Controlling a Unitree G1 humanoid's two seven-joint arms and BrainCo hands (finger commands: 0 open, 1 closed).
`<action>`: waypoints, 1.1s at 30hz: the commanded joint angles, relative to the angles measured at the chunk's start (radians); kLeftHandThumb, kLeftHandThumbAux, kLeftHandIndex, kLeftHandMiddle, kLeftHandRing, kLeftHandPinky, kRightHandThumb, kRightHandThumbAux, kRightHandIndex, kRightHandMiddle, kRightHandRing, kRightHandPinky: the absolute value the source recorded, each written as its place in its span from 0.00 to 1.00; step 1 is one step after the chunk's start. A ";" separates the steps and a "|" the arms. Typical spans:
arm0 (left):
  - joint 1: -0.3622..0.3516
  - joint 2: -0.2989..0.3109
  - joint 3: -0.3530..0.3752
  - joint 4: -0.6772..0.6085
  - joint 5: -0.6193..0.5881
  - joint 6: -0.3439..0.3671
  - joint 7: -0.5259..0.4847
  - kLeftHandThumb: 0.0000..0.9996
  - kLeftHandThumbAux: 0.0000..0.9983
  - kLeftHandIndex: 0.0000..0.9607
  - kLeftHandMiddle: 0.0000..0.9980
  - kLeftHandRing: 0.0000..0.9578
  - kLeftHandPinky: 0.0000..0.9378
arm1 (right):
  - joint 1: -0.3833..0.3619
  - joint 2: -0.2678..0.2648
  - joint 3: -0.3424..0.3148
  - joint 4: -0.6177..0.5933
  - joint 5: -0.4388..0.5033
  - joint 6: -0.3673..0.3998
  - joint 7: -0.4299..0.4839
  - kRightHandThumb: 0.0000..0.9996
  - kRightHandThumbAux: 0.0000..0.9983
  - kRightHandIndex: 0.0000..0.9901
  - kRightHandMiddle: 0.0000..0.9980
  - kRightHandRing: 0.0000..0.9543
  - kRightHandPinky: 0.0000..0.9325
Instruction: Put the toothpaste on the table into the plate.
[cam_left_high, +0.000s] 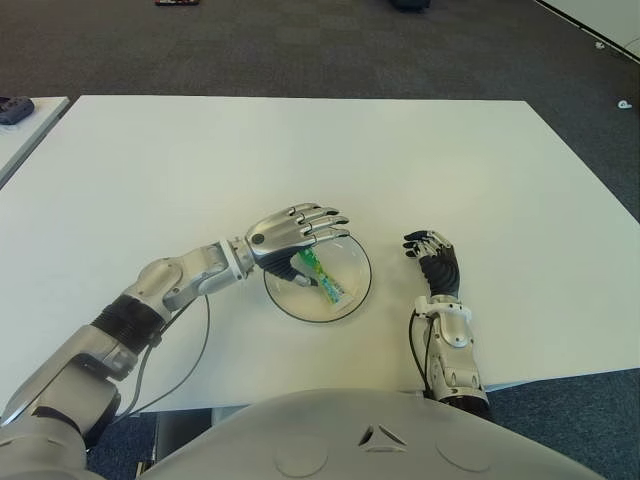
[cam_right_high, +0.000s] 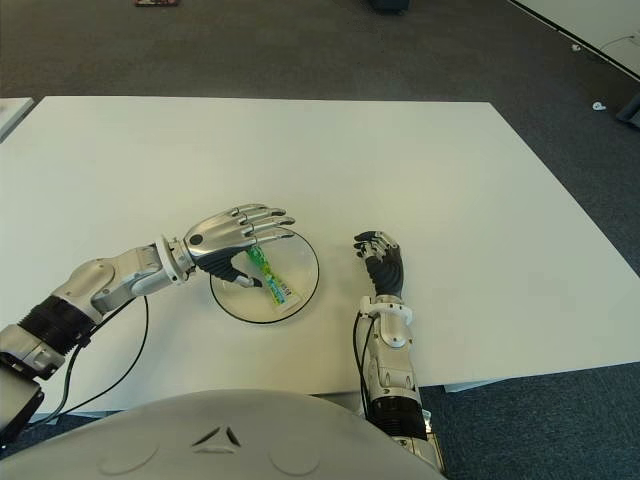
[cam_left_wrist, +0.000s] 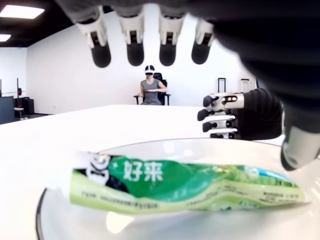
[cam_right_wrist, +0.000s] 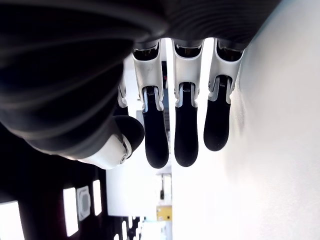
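Note:
The green toothpaste tube (cam_left_high: 322, 274) lies flat inside the clear round plate (cam_left_high: 366, 270) near the table's front edge. My left hand (cam_left_high: 300, 230) hovers just above the plate's far left part, fingers spread and holding nothing. The left wrist view shows the tube (cam_left_wrist: 185, 187) on the plate's floor (cam_left_wrist: 210, 146), with the fingertips (cam_left_wrist: 135, 50) above and apart from it. My right hand (cam_left_high: 433, 255) shows to the right of the plate with its fingers relaxed and nothing in them.
The white table (cam_left_high: 300, 150) stretches wide behind the plate. A dark object (cam_left_high: 15, 108) sits on a second table at the far left. A cable (cam_left_high: 203, 335) hangs by my left forearm. A seated person (cam_left_wrist: 151, 90) is across the room.

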 joint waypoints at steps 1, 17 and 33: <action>0.002 -0.013 0.011 0.023 0.006 -0.009 0.031 0.13 0.48 0.00 0.00 0.00 0.00 | -0.001 0.009 -0.002 0.015 0.008 0.022 0.001 0.71 0.73 0.43 0.47 0.49 0.52; -0.008 -0.025 0.036 0.052 0.006 -0.026 0.120 0.17 0.46 0.00 0.00 0.00 0.00 | -0.003 0.006 0.000 0.026 0.002 0.002 0.004 0.71 0.73 0.43 0.48 0.50 0.52; 0.055 -0.117 0.172 0.073 -0.430 0.039 -0.122 0.14 0.47 0.00 0.00 0.00 0.00 | 0.001 0.015 0.000 0.013 0.000 0.010 -0.001 0.71 0.73 0.43 0.48 0.51 0.54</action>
